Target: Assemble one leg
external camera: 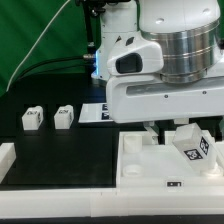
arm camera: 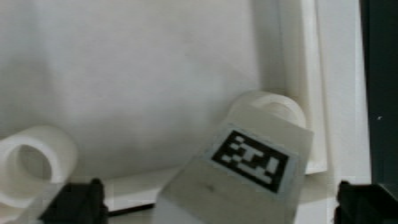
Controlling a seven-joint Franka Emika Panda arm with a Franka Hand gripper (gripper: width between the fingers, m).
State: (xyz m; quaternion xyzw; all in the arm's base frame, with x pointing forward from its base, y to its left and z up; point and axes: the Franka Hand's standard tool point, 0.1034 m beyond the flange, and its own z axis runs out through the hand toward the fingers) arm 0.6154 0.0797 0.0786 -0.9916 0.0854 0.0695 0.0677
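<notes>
A white leg (arm camera: 240, 165) with a black-and-white tag stands tilted in the large white tray (external camera: 140, 160), leaning over a round corner socket (arm camera: 270, 104). It also shows in the exterior view (external camera: 193, 146), near the tray's right corner. My gripper (arm camera: 222, 203) is open, with its two dark fingertips (arm camera: 79, 200) wide apart on either side of the leg and a gap on each side. In the exterior view the gripper (external camera: 168, 129) hangs just above the tray, partly hidden by the arm's white hand. Two more legs (external camera: 32, 119) (external camera: 65, 116) lie on the black table at the exterior view's left.
A second round socket (arm camera: 32, 160) lies in the tray floor. The marker board (external camera: 95, 112) lies behind the tray. A low white rim (external camera: 60, 200) borders the table's front and left. The tray's raised wall (arm camera: 317, 70) runs close beside the leg.
</notes>
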